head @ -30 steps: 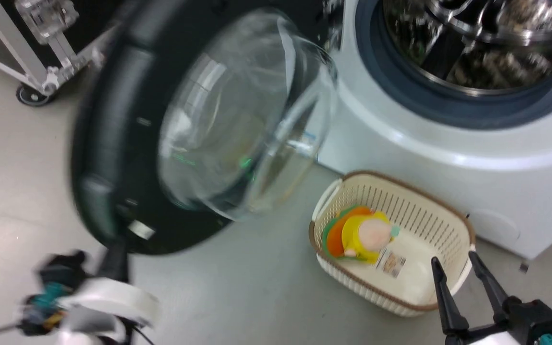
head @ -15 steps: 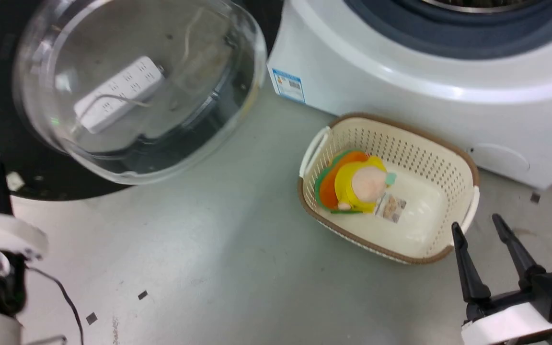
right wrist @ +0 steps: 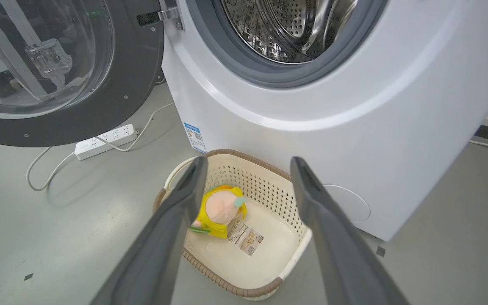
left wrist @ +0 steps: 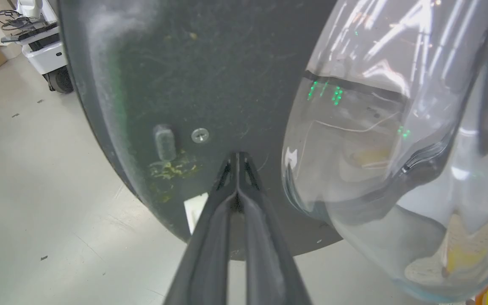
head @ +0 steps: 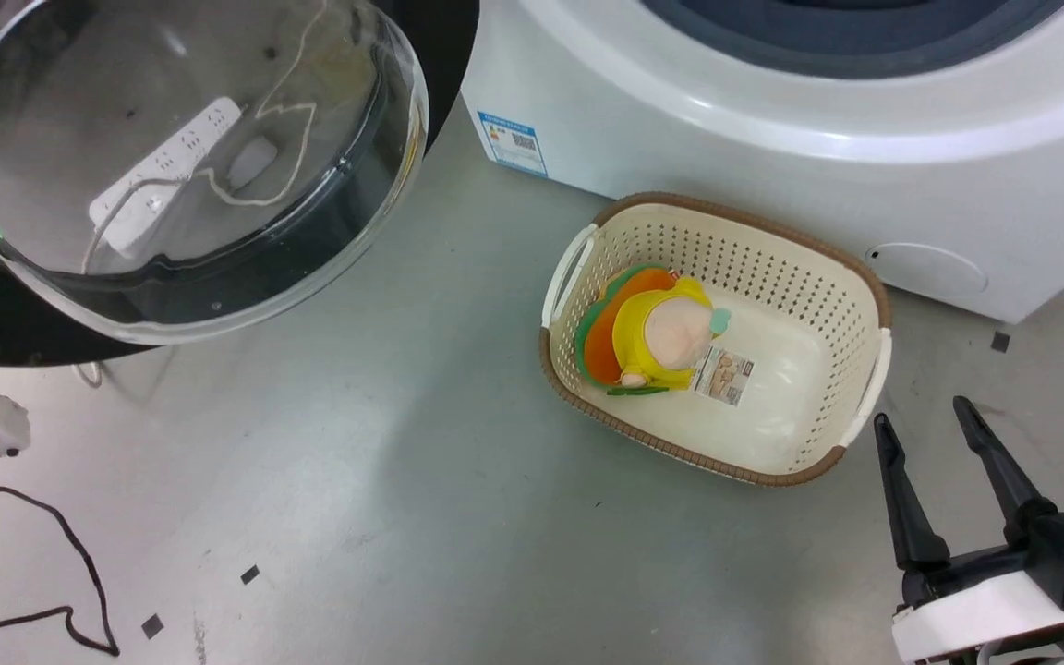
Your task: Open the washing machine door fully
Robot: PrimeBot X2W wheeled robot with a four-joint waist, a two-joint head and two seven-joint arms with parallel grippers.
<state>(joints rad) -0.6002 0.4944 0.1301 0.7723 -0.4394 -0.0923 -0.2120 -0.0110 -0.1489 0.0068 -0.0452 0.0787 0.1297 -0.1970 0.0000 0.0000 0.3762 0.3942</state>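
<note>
The washing machine door (head: 172,157) stands swung wide out to the left of the washing machine (head: 772,120), its steel drum (right wrist: 286,29) uncovered. The left gripper (left wrist: 236,156) has its fingers pressed together, tips against the door's black inner rim. The right gripper (head: 920,412) hangs spread open just beside a cream basket (head: 800,277) holding a yellow toy (head: 657,332).

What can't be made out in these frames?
Left wrist view: whether the left gripper touches the washing machine door; the shut fingers cover the contact spot.
Head view: blue label on the washing machine, print too small.
Head view: tag beside the plush toy, print too small.
</note>
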